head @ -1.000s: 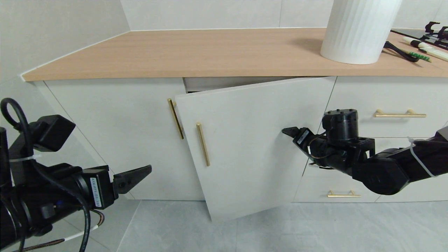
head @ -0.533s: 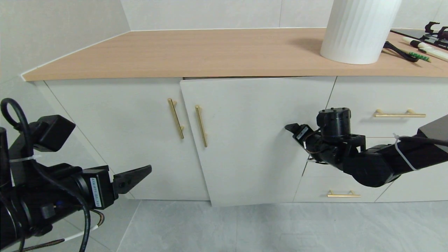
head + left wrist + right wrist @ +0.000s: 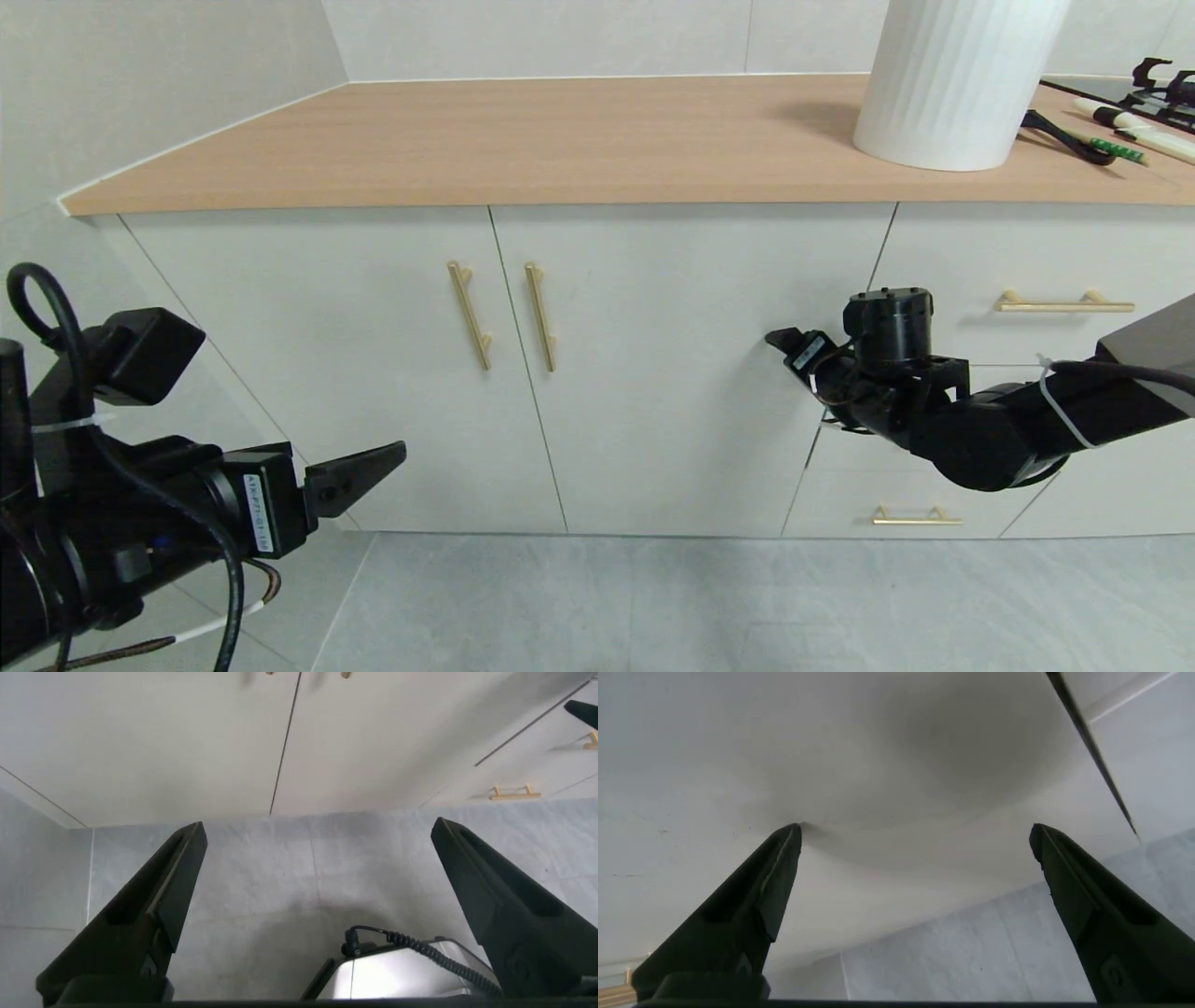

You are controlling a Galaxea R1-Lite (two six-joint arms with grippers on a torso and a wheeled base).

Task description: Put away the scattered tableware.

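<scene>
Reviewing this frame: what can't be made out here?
Cabinet interior: head view, hidden behind the shut doors.
White ribbed container: head view, its top cut off by the upper edge.
Utensils on the countertop: head view, small, cut off by the right edge.
Right end effector: right wrist view, whether its fingertips touch the door is unclear.

Nothing legible in any view. Two stickers carry print, neither can be read. White label [image 3: 256,513] on the housing behind the left hand [image 3: 400,455]: dark characters running along its length, too small to make out. Smaller white label [image 3: 808,354] on the right hand [image 3: 773,341], just behind the fingers: faint dark marks, also unreadable.
</scene>
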